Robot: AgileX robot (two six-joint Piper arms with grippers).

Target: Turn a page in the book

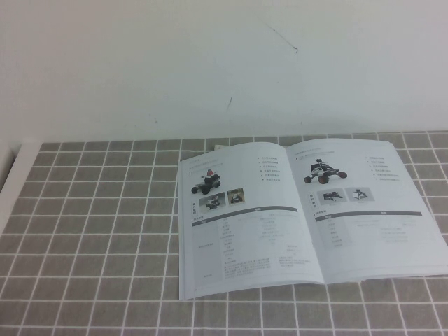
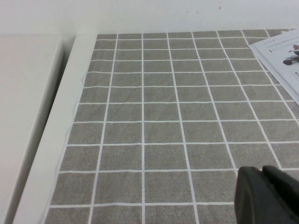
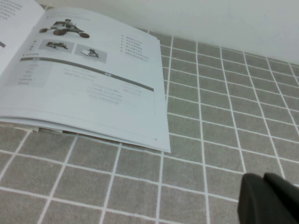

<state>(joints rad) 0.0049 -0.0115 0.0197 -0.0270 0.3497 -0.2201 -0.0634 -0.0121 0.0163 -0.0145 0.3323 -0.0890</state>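
Note:
The book [image 1: 301, 213] lies open and flat on the grey checked cloth, right of the table's middle. Its right-hand page [image 1: 371, 210] shows vehicle photos, a grey bar and a table. A corner of the book shows in the left wrist view [image 2: 282, 60]; the right page shows at the left of the right wrist view [image 3: 88, 79]. My left gripper [image 2: 264, 175] is shut and empty above the cloth, well left of the book. My right gripper [image 3: 264, 179] is shut and empty above the cloth, off the book's right near corner. Neither arm shows in the high view.
The grey checked cloth [image 1: 91, 231] covers the table up to a white wall [image 1: 210, 63] at the back. A white table edge [image 2: 51, 140] runs along the cloth's left side.

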